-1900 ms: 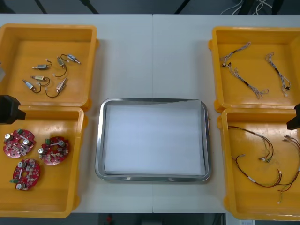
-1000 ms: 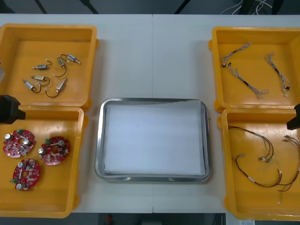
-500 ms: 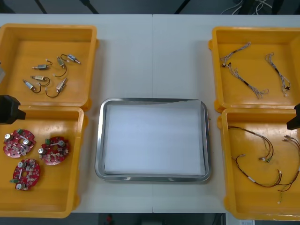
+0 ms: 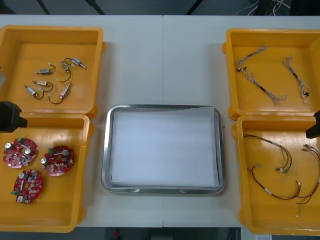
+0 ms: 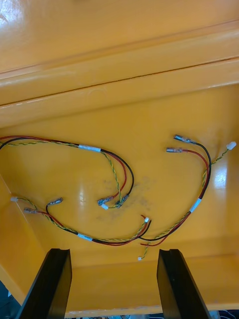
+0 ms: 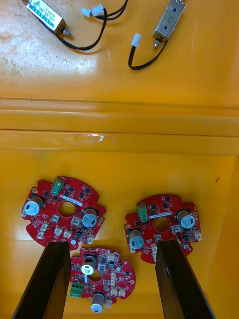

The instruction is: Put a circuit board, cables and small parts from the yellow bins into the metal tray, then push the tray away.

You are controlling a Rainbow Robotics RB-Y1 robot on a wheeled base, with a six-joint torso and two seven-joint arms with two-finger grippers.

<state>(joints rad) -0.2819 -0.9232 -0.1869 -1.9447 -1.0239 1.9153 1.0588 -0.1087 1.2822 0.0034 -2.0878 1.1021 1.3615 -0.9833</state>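
My left gripper is open above the near left yellow bin, its fingers standing over three round red circuit boards. Small metal parts with black leads lie in the far left bin; two of them show beyond the bin wall. My right gripper is open above the near right bin, over red and yellow cables. The metal tray, white inside, sits in the middle with nothing in it.
The far right bin holds twisted blue and white cables. My left arm shows at the table's left edge and my right arm at its right edge. Bare table lies beyond the tray.
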